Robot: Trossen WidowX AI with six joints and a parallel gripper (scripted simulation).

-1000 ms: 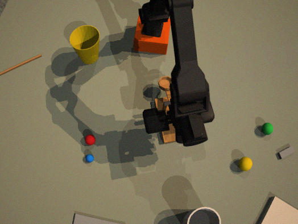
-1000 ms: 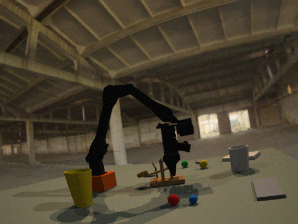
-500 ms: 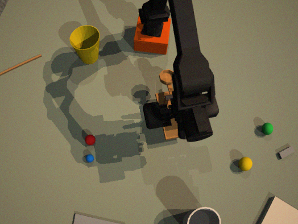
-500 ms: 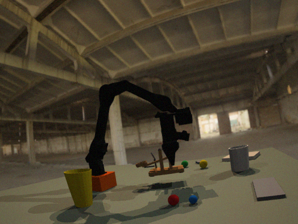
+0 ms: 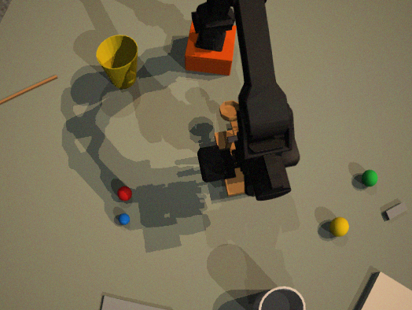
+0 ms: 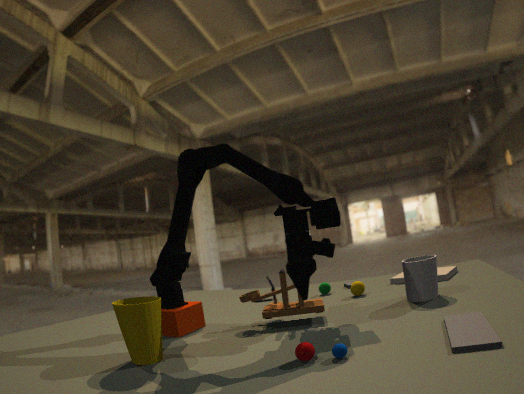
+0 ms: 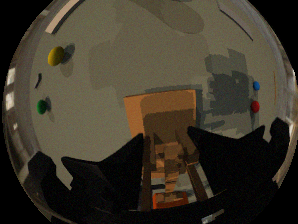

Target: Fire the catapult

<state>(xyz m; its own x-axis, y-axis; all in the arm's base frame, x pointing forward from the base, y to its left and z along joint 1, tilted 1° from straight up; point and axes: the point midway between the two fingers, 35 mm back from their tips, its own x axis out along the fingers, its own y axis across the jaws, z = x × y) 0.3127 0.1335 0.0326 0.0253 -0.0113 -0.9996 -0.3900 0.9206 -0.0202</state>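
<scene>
The wooden catapult (image 5: 235, 182) (image 6: 292, 310) (image 7: 132, 112) hangs slightly above the table, its shadow apart beneath it. My gripper (image 6: 305, 298) (image 7: 165, 133) is shut on its frame. Its cup (image 5: 229, 110) points toward the arm's base and looks empty. The white mug (image 5: 282, 288) (image 6: 421, 280) stands upright beyond the catapult's front end. A red ball (image 5: 124, 193) (image 6: 305, 351) (image 7: 255, 106) and a blue ball (image 5: 123, 219) (image 6: 339, 351) (image 7: 256, 86) lie on one side, a green ball (image 5: 369, 178) (image 6: 325, 288) (image 7: 42, 106) and a yellow ball (image 5: 339, 226) (image 6: 357, 288) (image 7: 56, 56) on the other.
A yellow mug (image 5: 118, 59) (image 6: 142, 330) stands near the orange base block (image 5: 208, 63) (image 6: 184, 320). A thin stick (image 5: 29, 89) lies at the left. A small grey block (image 5: 395, 211) lies near the green ball. A grey slab (image 6: 472, 332) and a cream slab (image 5: 389, 295) flank the white mug.
</scene>
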